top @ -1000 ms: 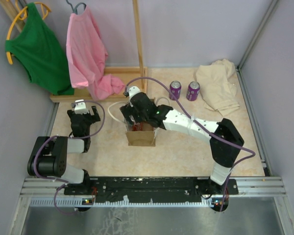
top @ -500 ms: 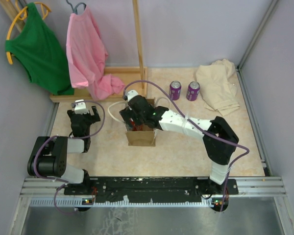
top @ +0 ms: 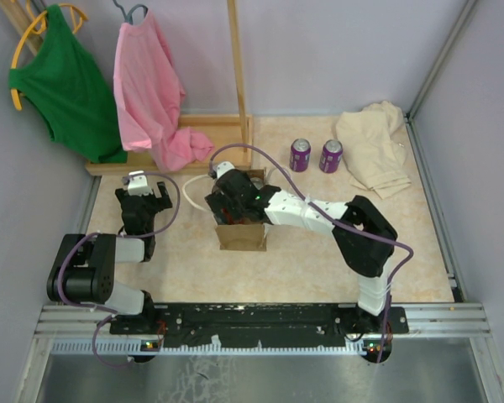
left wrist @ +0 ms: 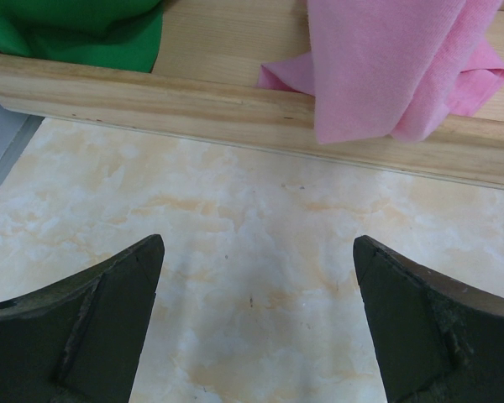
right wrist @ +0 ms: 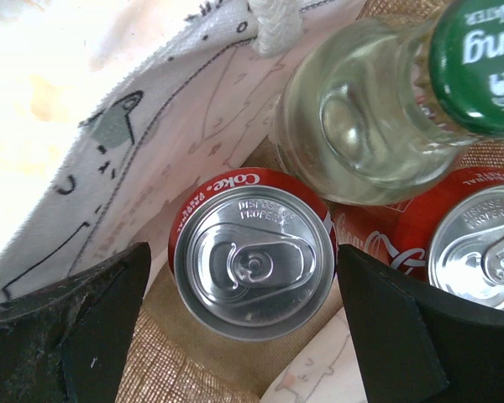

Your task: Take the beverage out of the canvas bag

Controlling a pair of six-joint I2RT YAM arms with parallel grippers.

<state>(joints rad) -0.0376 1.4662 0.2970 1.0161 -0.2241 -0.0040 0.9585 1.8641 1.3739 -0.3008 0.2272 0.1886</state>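
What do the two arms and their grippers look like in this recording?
The left arm and right arm both mix black joint housings with white links, and each carries a looping purple cable. The left gripper and right gripper have dark, wedge-shaped, scuffed fingers.

Even, bright light with soft shadows; glare glints on the cola can [right wrist: 256, 269].
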